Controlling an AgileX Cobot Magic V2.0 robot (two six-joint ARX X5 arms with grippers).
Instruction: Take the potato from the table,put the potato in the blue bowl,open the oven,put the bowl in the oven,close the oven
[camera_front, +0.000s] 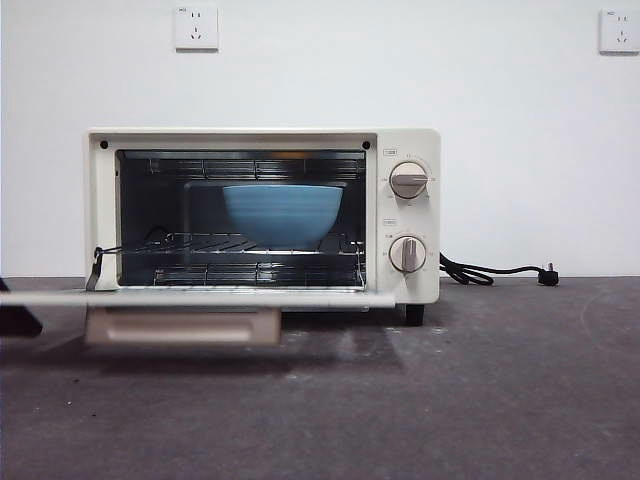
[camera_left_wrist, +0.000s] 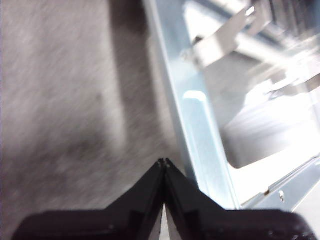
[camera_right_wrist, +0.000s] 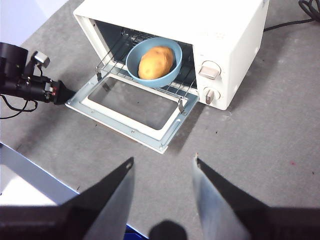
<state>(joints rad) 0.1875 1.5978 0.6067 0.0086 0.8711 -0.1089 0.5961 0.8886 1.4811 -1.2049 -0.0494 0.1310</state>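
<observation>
One smooth potato (camera_right_wrist: 155, 63), plain blue bowl (camera_right_wrist: 153, 62)

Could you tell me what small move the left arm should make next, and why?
Probably lift the open door shut with the left end effector, which sits closed at the door's edge. The blue bowl with the potato already rests on the oven rack.

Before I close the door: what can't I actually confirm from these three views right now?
- Potato: seen only in the right wrist view; in the front view the blue bowl wall hides it.
- Left gripper: its own view is blurred, so contact with the oven door edge is unclear.
- Door handle: partly shadowed under the door in the front view.
- Knob markings: too small in every view.
- Right gripper: open, high above the table.
</observation>
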